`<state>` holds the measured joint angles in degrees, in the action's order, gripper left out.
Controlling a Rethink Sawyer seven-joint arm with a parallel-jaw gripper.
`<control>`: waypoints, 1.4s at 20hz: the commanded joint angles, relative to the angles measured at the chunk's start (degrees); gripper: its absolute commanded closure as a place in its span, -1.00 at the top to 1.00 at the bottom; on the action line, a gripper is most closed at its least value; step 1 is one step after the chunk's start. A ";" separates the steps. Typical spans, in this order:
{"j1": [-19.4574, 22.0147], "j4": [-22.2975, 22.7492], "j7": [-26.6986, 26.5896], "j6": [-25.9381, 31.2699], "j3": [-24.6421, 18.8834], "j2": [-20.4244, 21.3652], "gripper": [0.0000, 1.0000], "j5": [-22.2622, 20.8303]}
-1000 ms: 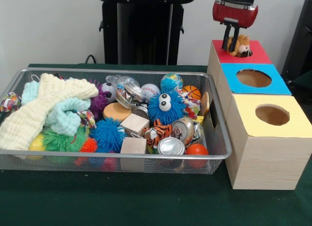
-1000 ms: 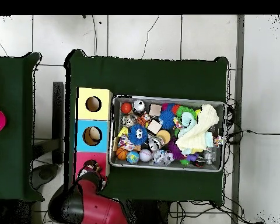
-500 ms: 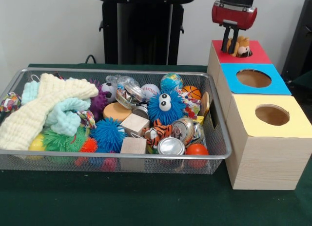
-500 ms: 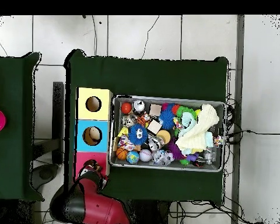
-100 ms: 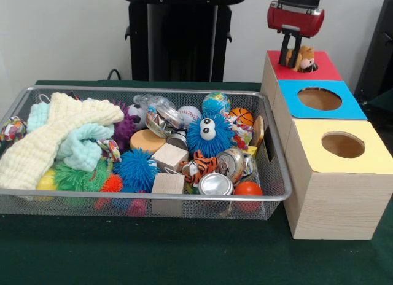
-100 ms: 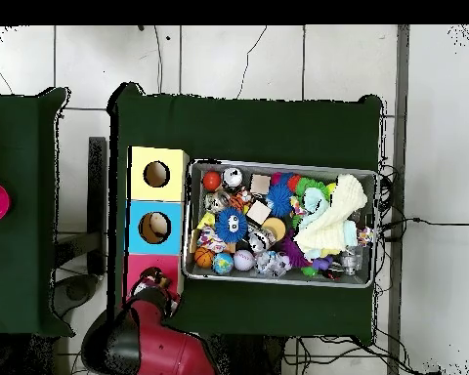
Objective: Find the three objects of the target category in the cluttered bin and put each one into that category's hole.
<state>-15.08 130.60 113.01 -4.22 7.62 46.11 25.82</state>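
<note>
A small lion plush (image 5: pixel 304 56) sits at the hole of the red-topped box (image 5: pixel 322 69), with its head above the rim. My gripper (image 5: pixel 291 61) hangs right over that box, against the lion's left side; its red wrist (image 5: pixel 296 17) is above. From overhead, the gripper (image 6: pixel 152 289) covers part of the red box (image 6: pixel 139 268). A striped tiger plush (image 5: pixel 198 165) lies in the wire bin (image 5: pixel 279 193) among the clutter.
The blue-topped box (image 5: pixel 344 107) and yellow-topped box (image 5: pixel 374 159) stand in a row with the red one, right of the bin. In the bin are knitted cloths (image 5: pixel 43 144), spiky balls (image 5: pixel 136 169), wooden blocks (image 5: pixel 169 183), cans (image 5: pixel 215 183) and small balls.
The gripper has shifted only slightly above the red box. The lion plush stays at the hole.
</note>
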 commanded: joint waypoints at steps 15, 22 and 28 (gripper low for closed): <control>-0.28 2.22 16.96 -6.64 -6.98 -9.31 1.00 0.93; 1.22 3.31 16.18 -5.52 -7.55 -7.22 1.00 0.27; 1.39 4.72 15.05 -2.24 -7.23 -3.61 1.00 0.94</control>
<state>-16.04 132.25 113.04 -10.14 6.36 46.22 25.86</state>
